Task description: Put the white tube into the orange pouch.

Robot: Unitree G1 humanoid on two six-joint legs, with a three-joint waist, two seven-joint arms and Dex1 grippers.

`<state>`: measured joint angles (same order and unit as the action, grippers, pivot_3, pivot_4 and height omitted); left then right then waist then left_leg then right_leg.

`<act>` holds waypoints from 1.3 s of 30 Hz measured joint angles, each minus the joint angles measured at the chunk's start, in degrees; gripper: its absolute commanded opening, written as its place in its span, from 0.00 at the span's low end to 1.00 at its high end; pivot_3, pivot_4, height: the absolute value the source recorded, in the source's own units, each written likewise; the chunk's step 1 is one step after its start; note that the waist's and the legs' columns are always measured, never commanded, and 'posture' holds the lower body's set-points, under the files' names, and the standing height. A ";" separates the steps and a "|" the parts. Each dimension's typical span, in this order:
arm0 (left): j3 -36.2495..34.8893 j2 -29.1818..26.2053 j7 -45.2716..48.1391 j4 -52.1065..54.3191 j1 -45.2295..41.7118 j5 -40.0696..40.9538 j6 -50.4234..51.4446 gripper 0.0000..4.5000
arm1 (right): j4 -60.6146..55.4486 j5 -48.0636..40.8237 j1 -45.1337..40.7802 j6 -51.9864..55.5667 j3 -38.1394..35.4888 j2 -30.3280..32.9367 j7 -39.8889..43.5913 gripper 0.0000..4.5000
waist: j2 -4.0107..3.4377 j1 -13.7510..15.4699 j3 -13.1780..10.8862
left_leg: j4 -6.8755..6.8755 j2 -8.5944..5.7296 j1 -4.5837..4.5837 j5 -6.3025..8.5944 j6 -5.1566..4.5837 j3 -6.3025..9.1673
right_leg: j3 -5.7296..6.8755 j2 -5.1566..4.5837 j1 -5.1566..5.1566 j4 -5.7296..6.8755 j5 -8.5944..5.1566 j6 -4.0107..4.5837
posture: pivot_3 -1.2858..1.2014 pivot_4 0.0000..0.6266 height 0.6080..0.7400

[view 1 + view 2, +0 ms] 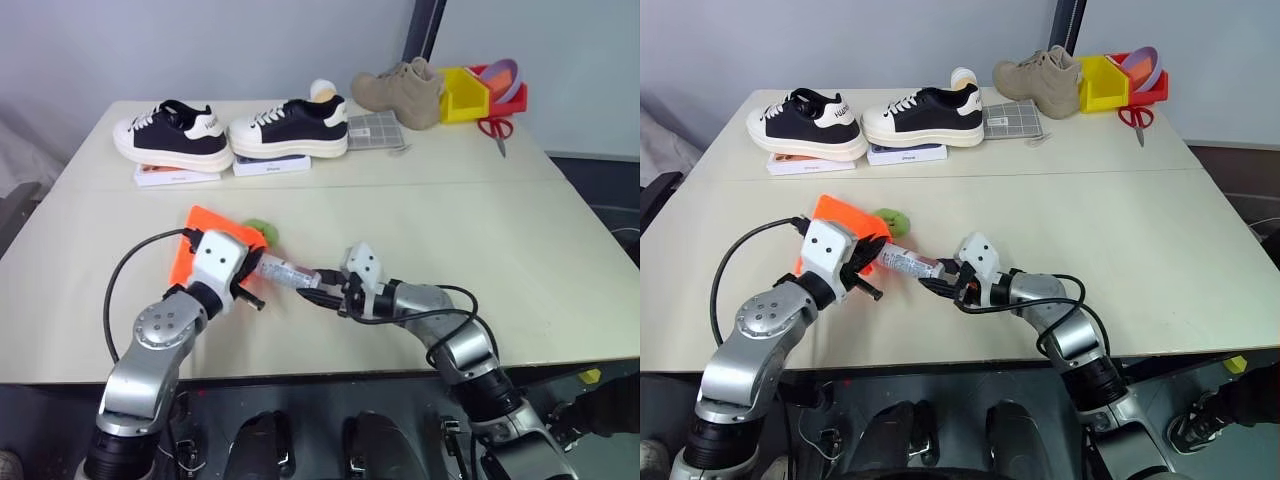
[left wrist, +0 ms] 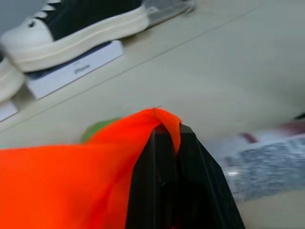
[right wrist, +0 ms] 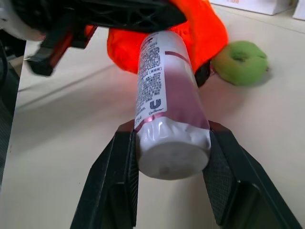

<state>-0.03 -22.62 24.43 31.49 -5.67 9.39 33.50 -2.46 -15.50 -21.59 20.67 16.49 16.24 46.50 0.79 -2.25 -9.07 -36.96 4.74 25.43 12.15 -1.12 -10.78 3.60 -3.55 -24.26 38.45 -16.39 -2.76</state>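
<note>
1. The left gripper (image 1: 868, 262) had its fingers pressed together on the upper edge of the orange pouch (image 1: 840, 222), holding that edge lifted off the table (image 1: 1060, 210).
2. The right gripper (image 1: 943, 272) gripped the white tube (image 1: 906, 263) by its capped end, fingers partway apart on either side of the cap.
3. The tube lay nearly level, at the near left of the table, its far end at the pouch's mouth; whether it was already inside cannot be told.
4. A green apple-like fruit (image 1: 894, 220) lay on the table just right of the pouch.
5. At the far right stood a yellow bin (image 1: 1102, 88) beside a red bin (image 1: 1152, 88); their contents were unclear.
</note>
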 measured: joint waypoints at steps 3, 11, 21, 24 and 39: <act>0.67 -0.53 1.38 0.36 0.64 1.31 0.06 0.00 | 1.57 0.91 -1.01 -0.35 0.11 -0.90 -0.01 0.36 | 0.00 -0.01 0.00 | 0.00 0.00 0.00 0.00 0.00 0.00 | 0.00 0.00 -0.01 0.00 0.00 0.01 | 0.52 0.24 1.00; 1.50 -3.17 6.05 3.51 1.61 6.41 1.65 0.00 | 6.66 4.03 -5.79 -2.43 1.66 -5.10 -0.14 0.36 | 0.00 -0.23 0.00 | 0.02 0.00 0.01 -0.01 0.02 -0.01 | 0.00 0.00 -0.03 0.00 0.00 0.00 | 0.52 0.24 1.00; 1.39 -5.57 8.18 5.44 3.26 11.38 4.12 0.00 | 11.57 8.16 -10.15 -2.45 3.60 -8.49 -2.16 0.36 | -0.01 -0.24 0.00 | 0.02 0.00 0.01 0.02 0.19 -0.01 | -0.01 -0.01 -0.04 0.00 0.00 0.01 | 0.52 0.24 1.00; 1.18 -6.54 8.35 5.84 3.71 12.29 4.33 0.00 | 11.59 8.59 -10.38 -2.28 3.97 -8.51 -2.16 0.36 | -0.01 -0.29 0.00 | 0.03 0.00 0.01 0.03 0.21 -0.02 | -0.01 -0.01 -0.04 0.00 0.00 0.01 | 0.52 0.24 1.00; -6.82 -12.83 14.36 5.60 15.20 19.10 3.68 0.00 | -5.41 3.90 -4.00 4.52 1.70 3.18 4.06 0.99 | -0.01 -0.23 0.00 | 0.30 0.00 -0.02 0.12 0.18 0.02 | -0.02 -0.12 -0.26 -0.36 -0.11 0.35 | 0.52 0.24 1.00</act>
<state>-6.85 -35.45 38.79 37.09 9.53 28.49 37.18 -7.87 -11.60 -25.59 25.19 18.19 19.42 50.55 0.79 -2.48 -9.07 -36.66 4.74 25.41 12.27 -0.94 -10.76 3.58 -3.67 -24.52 38.09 -16.50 -2.41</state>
